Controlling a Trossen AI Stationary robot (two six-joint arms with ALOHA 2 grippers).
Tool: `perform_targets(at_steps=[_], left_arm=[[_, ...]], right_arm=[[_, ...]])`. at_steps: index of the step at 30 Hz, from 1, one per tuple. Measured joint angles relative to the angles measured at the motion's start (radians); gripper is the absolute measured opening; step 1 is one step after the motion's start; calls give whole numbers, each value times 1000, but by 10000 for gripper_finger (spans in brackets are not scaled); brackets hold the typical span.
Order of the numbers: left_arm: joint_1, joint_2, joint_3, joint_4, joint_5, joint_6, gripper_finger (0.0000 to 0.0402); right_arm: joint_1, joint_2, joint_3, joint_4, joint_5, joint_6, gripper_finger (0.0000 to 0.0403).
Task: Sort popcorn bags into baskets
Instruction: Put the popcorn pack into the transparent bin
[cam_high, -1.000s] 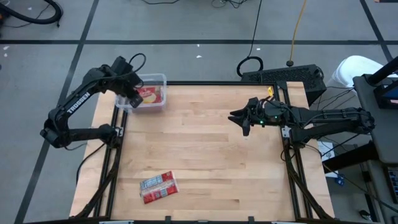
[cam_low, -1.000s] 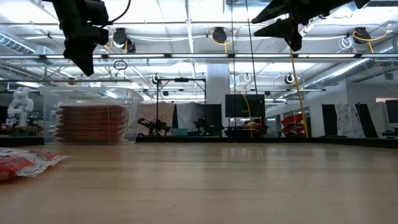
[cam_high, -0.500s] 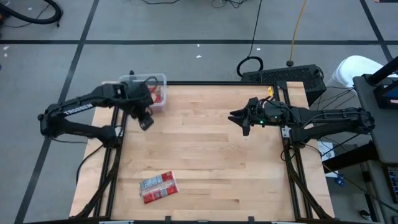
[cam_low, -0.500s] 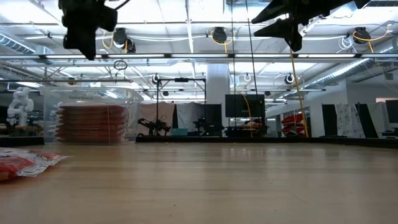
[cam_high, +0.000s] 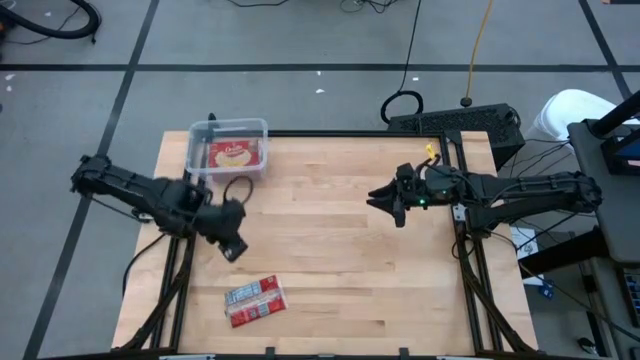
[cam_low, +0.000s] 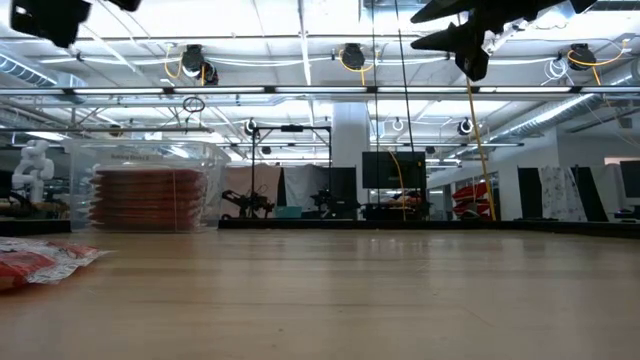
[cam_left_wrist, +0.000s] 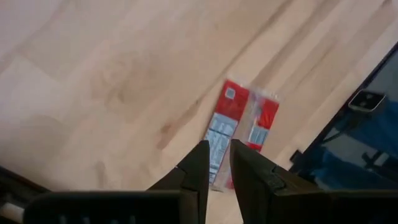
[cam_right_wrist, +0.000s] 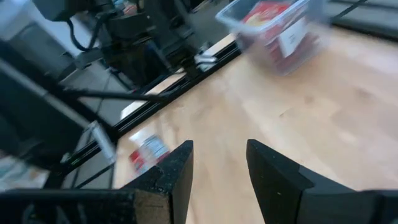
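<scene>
Clearly between picks. Left gripper empty, fingers nearly together with only a thin slit, hanging above the wood just short of the last loose popcorn bag, blue-panel side up, ahead of its tips. Clear basket well behind it, stacked with red packets. Right gripper parked mid-table, fingers apart, holding nothing, out of the way.

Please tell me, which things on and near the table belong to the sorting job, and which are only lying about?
Job:
- popcorn bag lying on the table
- clear basket with stacked bags
- left pincer, empty
- right pincer, empty

Lying about:
- black box behind the table
- yellow cable
</scene>
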Motion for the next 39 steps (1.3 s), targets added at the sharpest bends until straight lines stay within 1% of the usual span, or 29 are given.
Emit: perform_targets(at_steps=[3, 8, 11, 14, 17, 20, 22, 24, 26, 29, 31, 33, 35, 39], left_arm=[[-118, 37, 0, 53, -57, -51, 67], [-318, 114, 0, 176, -182, -58, 67], [-427, 172, 0, 180, -212, -70, 76], [-513, 233, 0, 175, -224, -89, 104], [-579, 278, 0, 197, -240, -85, 150], [-629, 310, -8, 196, -290, -78, 203], [-657, 318, -44, 209, -309, -92, 236], [-681, 318, -99, 227, -300, -147, 259], [-693, 294, -173, 306, -270, -205, 271], [-700, 252, -278, 464, -276, -244, 271], [-700, 246, -333, 550, -278, -204, 261], [-700, 246, -369, 604, -271, -128, 249], [-700, 247, -392, 626, -264, -64, 239], [-692, 247, -425, 621, -221, -8, 233]], right_arm=[[14, 0, 0, 0, -30, 7, 144], [42, 0, 0, 0, -60, 54, 144], [62, 0, 0, 0, -72, 65, 144], [89, 0, 0, 0, -70, 89, 144], [115, 0, 0, 0, -70, 90, 144], [137, 0, 0, 0, -69, 90, 144], [149, 0, 0, 0, -69, 94, 144], [157, 0, 0, 0, -69, 94, 144], [166, 0, 0, 0, -68, 94, 144], [180, 0, 0, -2, -68, 95, 144], [188, 2, 0, -8, -65, 95, 144], [194, 5, 0, -9, -63, 100, 144], [200, 5, 0, -9, -63, 109, 144], [212, 11, 0, -10, -63, 112, 144]])
